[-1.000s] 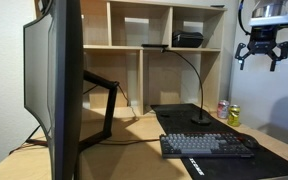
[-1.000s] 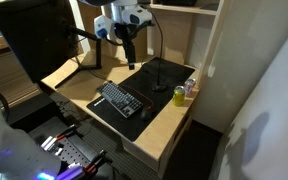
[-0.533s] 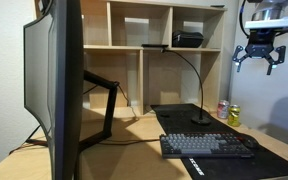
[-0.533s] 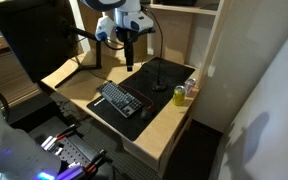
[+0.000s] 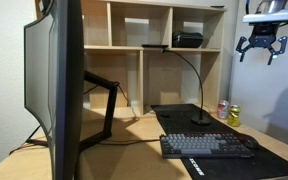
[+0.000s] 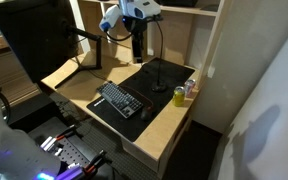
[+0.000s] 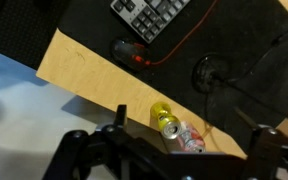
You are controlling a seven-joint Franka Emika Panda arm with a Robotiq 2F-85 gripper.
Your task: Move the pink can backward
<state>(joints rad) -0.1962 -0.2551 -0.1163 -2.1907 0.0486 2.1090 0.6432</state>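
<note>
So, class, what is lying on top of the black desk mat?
On the black desk mat lie a keyboard, a mouse and the round base of a gooseneck stand. The pink can and yellow-green can stand off it, on wood. The mat under the keyboard is covered.

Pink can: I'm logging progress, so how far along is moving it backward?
Done: nothing; the pink can stands beside the yellow-green can at the edge of the desk. In hand: the gripper hovers high above, jaws open, empty. Left: descend, grasp the can, move it backward.
</note>
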